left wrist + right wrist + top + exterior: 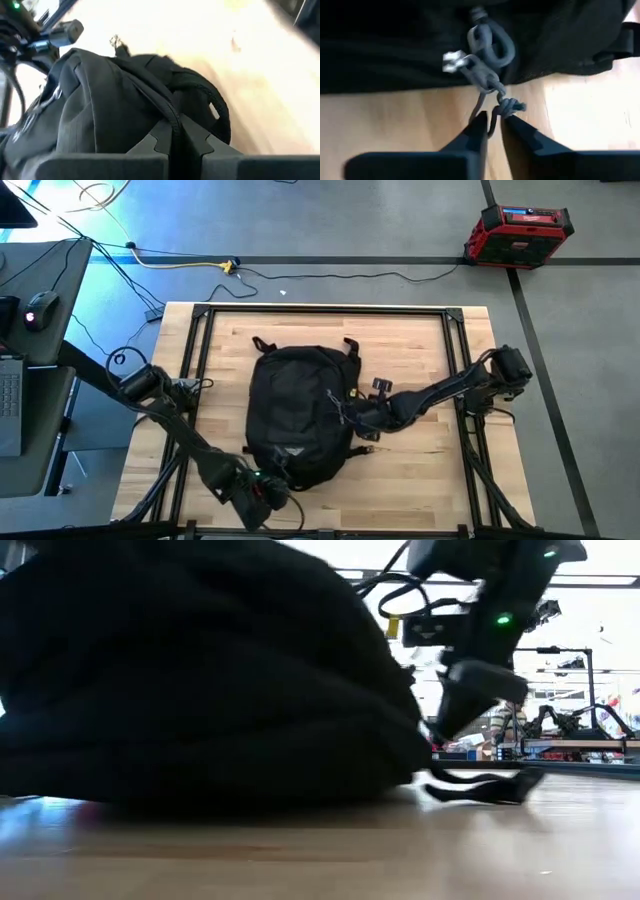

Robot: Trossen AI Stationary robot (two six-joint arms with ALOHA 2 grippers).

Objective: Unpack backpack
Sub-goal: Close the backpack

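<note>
While the right gripper [492, 127] has its jaws nearly together, pinching the grey cord of the zipper pull [485, 65], the left gripper [175, 145] sits with its jaws clamped on a fold of the backpack [295, 415] at about seven o'clock of the bag. The backpack lies flat at the middle of the table [420, 340], and the right gripper meets its side at roughly three o'clock. To run the zipper well, I judge the pull should follow the seam's curve while the left grip keeps the fabric taut, as the thin cord could slip free. Bare wood lies open toward three o'clock; the table's black frame edge stands well apart there.
</note>
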